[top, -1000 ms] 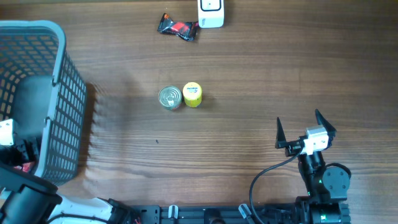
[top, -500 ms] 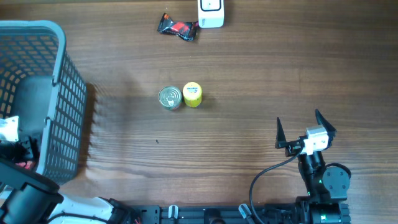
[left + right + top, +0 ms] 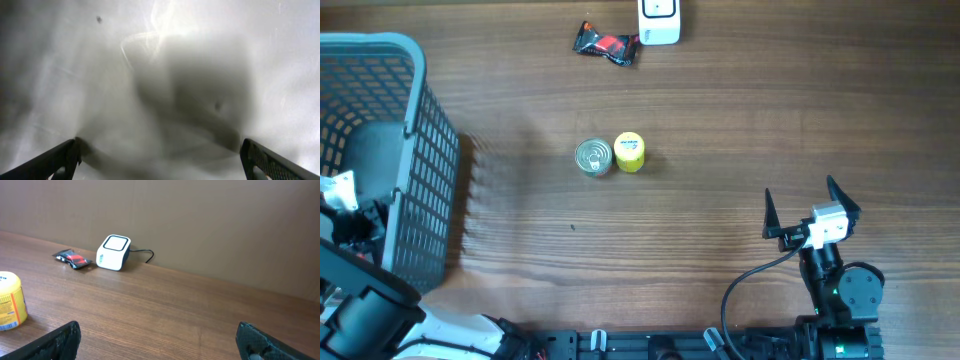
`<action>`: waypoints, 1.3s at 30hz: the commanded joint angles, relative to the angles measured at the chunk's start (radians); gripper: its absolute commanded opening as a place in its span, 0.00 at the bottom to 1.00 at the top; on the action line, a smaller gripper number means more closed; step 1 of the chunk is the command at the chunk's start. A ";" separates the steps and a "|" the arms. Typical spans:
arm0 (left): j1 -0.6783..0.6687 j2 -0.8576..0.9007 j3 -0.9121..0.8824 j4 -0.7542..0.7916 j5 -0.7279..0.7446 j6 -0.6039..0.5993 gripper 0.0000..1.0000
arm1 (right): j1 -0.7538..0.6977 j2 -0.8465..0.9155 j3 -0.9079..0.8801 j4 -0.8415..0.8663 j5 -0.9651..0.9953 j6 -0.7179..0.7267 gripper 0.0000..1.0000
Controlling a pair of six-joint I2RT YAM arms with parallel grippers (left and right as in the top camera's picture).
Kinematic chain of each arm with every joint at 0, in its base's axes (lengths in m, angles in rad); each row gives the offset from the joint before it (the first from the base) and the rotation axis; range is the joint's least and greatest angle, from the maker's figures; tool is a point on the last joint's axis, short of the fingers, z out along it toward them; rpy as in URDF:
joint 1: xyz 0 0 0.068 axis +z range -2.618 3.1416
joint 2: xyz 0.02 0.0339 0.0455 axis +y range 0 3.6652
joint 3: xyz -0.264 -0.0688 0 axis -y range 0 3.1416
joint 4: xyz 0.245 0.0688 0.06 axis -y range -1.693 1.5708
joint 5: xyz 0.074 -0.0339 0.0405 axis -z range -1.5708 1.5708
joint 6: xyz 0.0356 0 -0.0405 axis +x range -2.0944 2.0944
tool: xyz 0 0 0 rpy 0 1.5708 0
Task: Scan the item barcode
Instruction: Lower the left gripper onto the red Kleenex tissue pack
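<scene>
We locate the yellow tub (image 3: 629,152) upright near the middle of the tabletop (image 3: 740,110), with a tin can (image 3: 593,157) just beside it on its left. The barcode scanner (image 3: 659,20) stands at the far edge, well apart from the tub, and a black-and-red packet (image 3: 606,44) lies just beside the scanner. The right fingers (image 3: 270,342) stand wide apart and hold nothing, well above the near right area of the tabletop. The left fingers (image 3: 50,162) are likewise spread and empty, inside the grey basket (image 3: 430,130) at the left edge. The left wrist view shows only a blurred grey surface between them.
</scene>
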 commanded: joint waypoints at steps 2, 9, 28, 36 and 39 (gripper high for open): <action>-0.002 0.028 -0.019 0.025 0.027 -0.314 1.00 | 0.004 -0.001 -0.001 0.004 0.013 0.018 1.00; -0.002 -0.020 -0.019 -0.006 -0.167 -0.389 1.00 | 0.004 -0.001 -0.001 0.004 0.013 0.018 1.00; -0.070 -0.188 0.022 0.009 -0.359 -0.668 1.00 | 0.004 -0.001 -0.001 0.004 0.013 0.019 1.00; -0.074 -0.219 0.026 -0.082 -0.323 -0.690 1.00 | 0.004 -0.001 -0.001 0.004 0.013 0.018 1.00; -0.064 -0.219 0.026 -0.061 -0.183 -0.759 1.00 | 0.004 -0.001 -0.001 0.004 0.013 0.018 1.00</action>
